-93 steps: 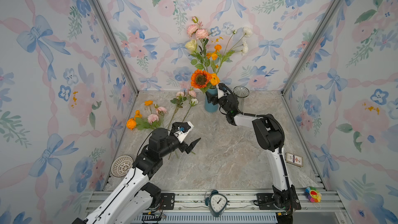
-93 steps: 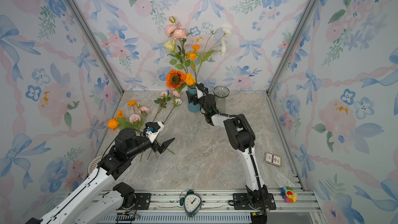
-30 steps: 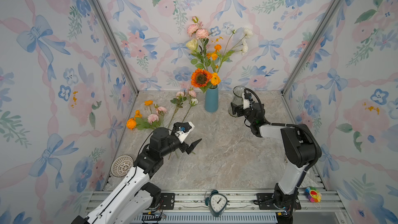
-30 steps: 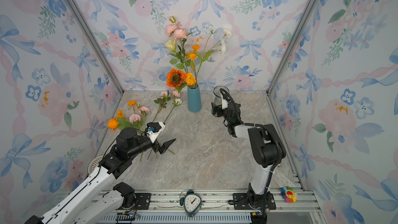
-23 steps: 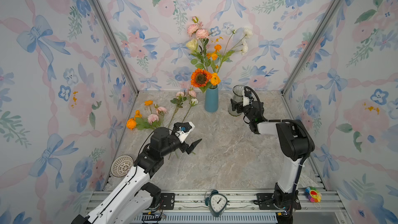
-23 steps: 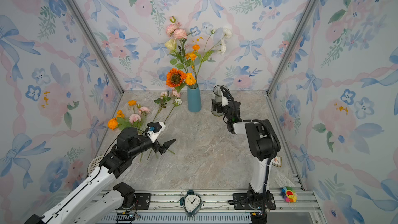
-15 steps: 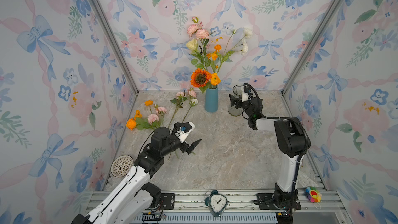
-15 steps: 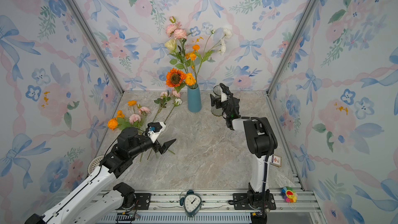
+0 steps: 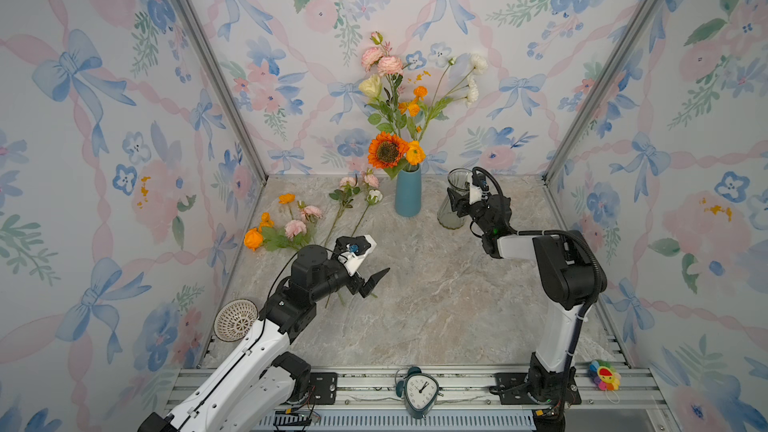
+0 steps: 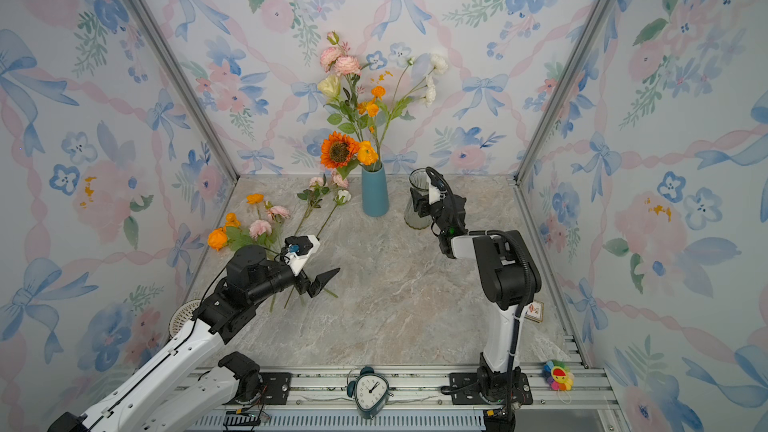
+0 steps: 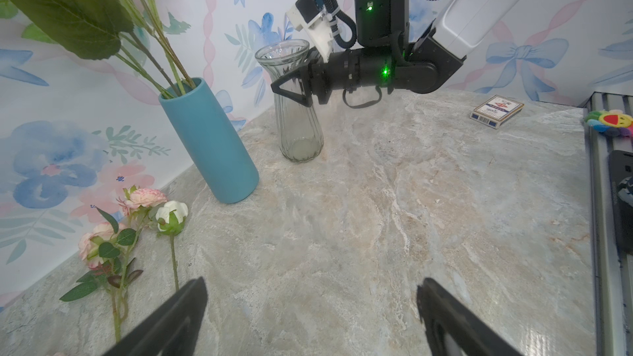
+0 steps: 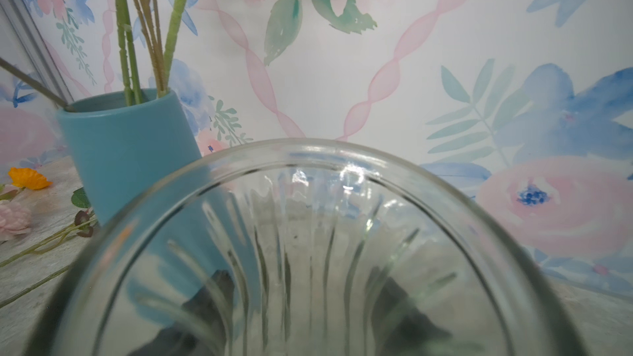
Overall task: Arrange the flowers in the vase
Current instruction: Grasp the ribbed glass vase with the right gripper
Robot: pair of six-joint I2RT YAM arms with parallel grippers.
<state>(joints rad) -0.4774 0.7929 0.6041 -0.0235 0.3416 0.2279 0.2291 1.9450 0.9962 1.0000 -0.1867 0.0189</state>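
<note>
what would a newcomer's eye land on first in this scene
In both top views, the tall bouquet in the blue vase at the back centre of the table draws the eye first. Loose flowers lie on the table left of it, and right of it the right gripper straddles the neck of an empty glass vase.

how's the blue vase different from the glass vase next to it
The blue vase is opaque and straight-sided; the glass vase is clear, ribbed and narrow at the neck. The blue vase holds flower stems; the glass vase is empty. The right pincer sits around the glass vase's neck, while nothing is at the blue vase. Both stand upright on the table.
</note>
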